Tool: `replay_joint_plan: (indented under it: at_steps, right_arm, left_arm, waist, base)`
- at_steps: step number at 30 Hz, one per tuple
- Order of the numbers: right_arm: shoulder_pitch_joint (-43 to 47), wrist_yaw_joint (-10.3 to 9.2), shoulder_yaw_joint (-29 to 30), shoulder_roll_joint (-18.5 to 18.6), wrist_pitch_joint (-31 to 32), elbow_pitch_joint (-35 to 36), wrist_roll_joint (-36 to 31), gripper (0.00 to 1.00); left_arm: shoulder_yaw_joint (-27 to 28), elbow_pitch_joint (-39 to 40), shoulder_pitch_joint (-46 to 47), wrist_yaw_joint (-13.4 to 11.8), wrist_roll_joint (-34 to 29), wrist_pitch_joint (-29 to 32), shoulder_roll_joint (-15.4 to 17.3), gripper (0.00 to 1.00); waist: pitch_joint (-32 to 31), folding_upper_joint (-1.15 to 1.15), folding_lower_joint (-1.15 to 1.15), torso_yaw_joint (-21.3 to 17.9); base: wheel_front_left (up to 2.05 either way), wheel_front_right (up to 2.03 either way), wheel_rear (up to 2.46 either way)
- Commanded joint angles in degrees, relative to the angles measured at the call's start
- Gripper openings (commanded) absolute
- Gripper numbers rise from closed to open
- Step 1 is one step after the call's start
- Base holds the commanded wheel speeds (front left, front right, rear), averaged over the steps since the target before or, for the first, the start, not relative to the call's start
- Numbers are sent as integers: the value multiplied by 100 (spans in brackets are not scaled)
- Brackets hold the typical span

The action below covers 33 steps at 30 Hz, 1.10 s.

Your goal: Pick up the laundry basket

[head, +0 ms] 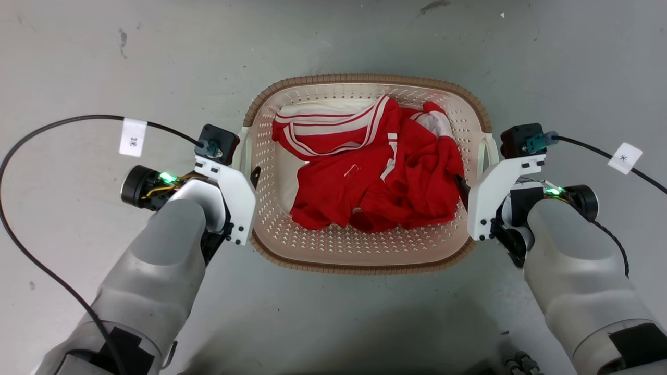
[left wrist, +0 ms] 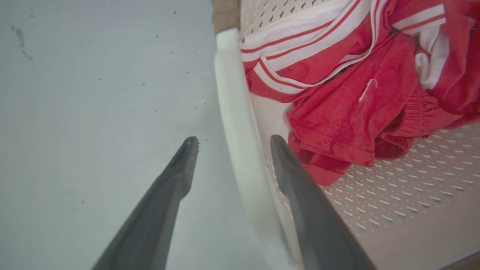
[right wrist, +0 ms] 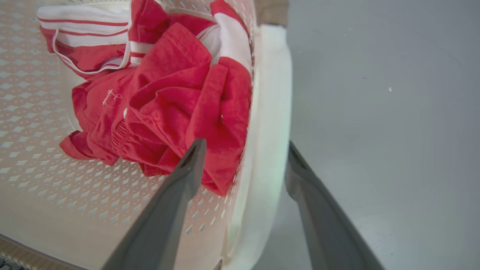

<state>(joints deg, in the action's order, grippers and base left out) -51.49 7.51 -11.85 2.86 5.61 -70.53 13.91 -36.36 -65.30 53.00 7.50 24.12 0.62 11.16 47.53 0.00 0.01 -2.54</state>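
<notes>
Floor (head: 333, 41): grey, smooth, lightly scuffed.
Laundry basket (head: 365, 268): stands on the floor between both arms; cream, perforated, brown rim.
Forearms: left forearm (head: 156, 260) and right forearm (head: 573, 260), pale, angled inward to the basket's sides.
Clothes (head: 375, 177): red and white, heaped inside the basket.
Left tool (left wrist: 233, 139): fingers spread, astride the left handle (left wrist: 232, 93).
Right tool (right wrist: 244, 144): fingers spread, astride the right handle (right wrist: 272, 93).

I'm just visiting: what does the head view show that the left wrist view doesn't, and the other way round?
Head view: the whole laundry basket with its brown rim, the right arm and a tagged black cable.

Left wrist view: a close look at the left gripper, open, with its dark fingers on either side of the white side handle.

Both: the red and white clothes in the basket, and the grey floor.
</notes>
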Motion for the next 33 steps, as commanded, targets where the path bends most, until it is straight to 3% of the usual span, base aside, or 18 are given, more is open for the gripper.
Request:
replay_joint_plan:
  at_steps: [1, 14, 15, 16, 33]
  right_arm:
    - [-97, -4, -16, 3, 1, -24, 1, 100]
    - [-291, -4, -202, 3, -179, -230, 118, 100]
    - [-302, -4, -220, 3, -188, -238, 116, 100]
    - [-306, -3, -308, 2, -201, -239, 55, 0]
    - [-278, -3, -188, 17, -150, -311, -144, 0]
  left_arm:
    - [-23, 24, 68, -9, 40, 0, 44, 100]
    - [-605, 32, 189, -8, 660, -86, 131, 100]
    - [-629, 23, 187, -8, 732, -58, 115, 79]
    - [-654, 56, 184, -8, 795, -82, 100, 0]
    - [-1268, 37, 38, -8, 1449, 76, 120, 0]
  waist:
    - [14, 0, -1, -6]
    - [140, 0, -1, 32]
    - [148, 0, -1, 33]
    - [156, 0, -1, 40]
    - [-71, 0, -1, 75]
  base:
    - [0, 0, 0]
    - [0, 0, 0]
    - [0, 0, 0]
    - [0, 0, 0]
    - [0, 0, 0]
